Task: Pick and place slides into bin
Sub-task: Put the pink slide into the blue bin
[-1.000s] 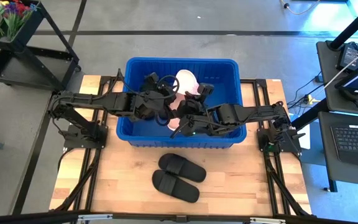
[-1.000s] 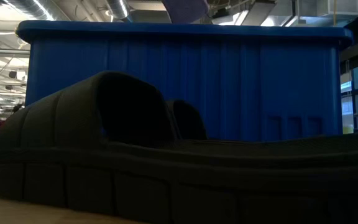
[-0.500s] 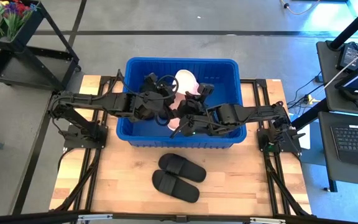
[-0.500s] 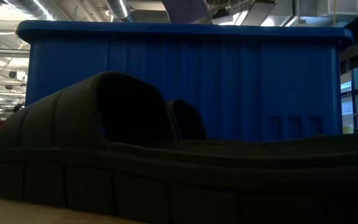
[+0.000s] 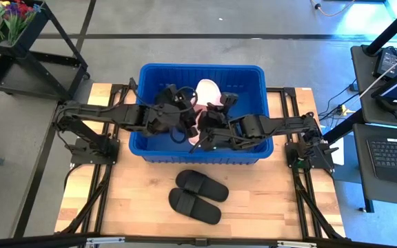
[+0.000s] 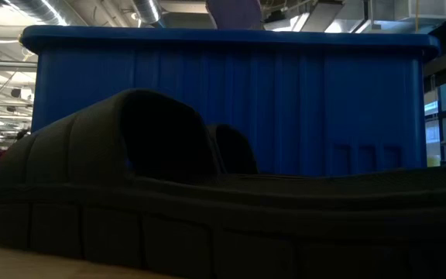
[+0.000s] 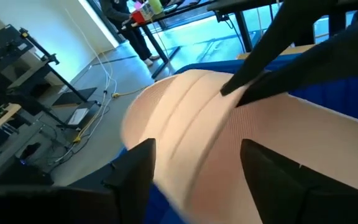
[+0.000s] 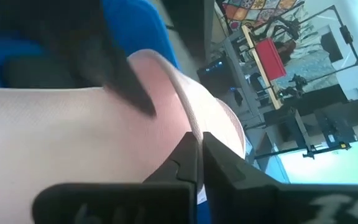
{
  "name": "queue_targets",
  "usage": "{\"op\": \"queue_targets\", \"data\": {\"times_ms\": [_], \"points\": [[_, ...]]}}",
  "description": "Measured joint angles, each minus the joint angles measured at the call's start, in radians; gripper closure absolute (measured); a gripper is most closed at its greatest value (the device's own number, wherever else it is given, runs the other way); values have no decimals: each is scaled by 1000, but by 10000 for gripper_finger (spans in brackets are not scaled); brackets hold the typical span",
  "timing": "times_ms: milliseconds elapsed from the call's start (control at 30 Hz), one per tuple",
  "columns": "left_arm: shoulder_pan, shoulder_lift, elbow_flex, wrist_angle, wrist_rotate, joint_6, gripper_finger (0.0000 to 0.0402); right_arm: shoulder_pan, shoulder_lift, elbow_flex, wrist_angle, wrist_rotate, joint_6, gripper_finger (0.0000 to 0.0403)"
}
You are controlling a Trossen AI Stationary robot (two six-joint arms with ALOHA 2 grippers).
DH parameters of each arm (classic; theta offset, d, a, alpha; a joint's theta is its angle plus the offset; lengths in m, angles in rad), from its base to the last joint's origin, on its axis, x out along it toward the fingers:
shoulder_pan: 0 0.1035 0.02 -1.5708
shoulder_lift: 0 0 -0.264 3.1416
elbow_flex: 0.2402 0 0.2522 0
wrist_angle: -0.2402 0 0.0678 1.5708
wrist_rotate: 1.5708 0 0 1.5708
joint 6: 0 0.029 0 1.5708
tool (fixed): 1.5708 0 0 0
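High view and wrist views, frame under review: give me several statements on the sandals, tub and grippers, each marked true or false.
1. Two black open-toe slide sandals lie on the wooden table, outside the large blue plastic tub. True.
2. The tub holds nothing. False: a pale pinkish-white sandal shows inside.
3. The left gripper has its fingers apart beside a pale sandal. True.
4. The right gripper is wide open. False: its fingers are shut on the edge of a pale sandal.
5. Both arms reach over the tub. True.
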Motion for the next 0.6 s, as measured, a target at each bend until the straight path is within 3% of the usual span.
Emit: {"op": "queue_targets", "data": {"times_ms": [200, 333, 433, 600], "points": [[-15, -54, 0, -107, 2, -11, 172, -10, -21, 0, -174, -45, 127, 392], [-8, -113, 0, -220, 118, -58, 173, -31, -49, 0, -267, -144, 173, 392], [6, -154, -3, -309, 209, -90, 173, -56, -72, 0, -312, -153, 166, 392], [30, -253, -71, -311, 221, -115, 173, -128, -114, -44, -299, -267, 53, 392]]}}
